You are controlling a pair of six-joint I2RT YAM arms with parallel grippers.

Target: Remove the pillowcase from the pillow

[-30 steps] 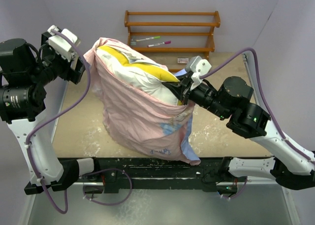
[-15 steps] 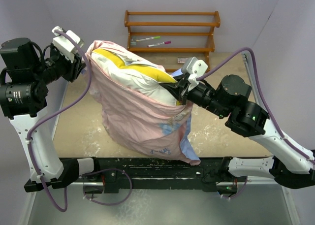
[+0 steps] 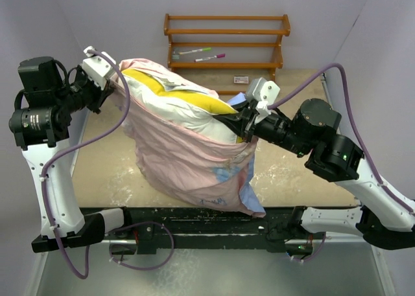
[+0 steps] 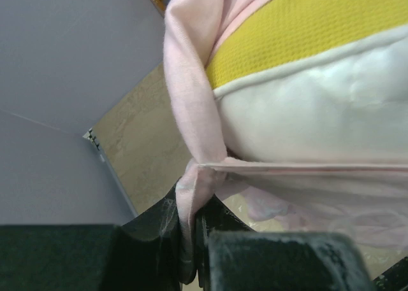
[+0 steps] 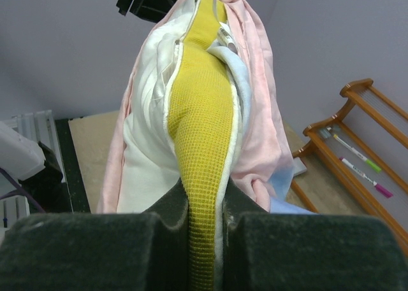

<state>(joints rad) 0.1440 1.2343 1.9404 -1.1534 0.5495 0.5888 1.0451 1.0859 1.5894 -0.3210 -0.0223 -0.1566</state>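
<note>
Left of the puffy cream-white pillow (image 3: 185,108), the rim of the thin pink fabric pillowcase (image 3: 181,160), wrapped around the pillow's lower half, is pinched by the left gripper (image 4: 191,237). The pillow's yellow band (image 5: 197,132) is clamped by the right gripper (image 5: 203,240).

The left arm (image 3: 48,179) and right arm (image 3: 379,202) share white shells and fat black cylindrical joints. A mauve cable (image 3: 78,147) loops along each. The left tool (image 4: 194,240) and right tool (image 5: 204,240) have black padded fingers (image 5: 83,249).
</note>
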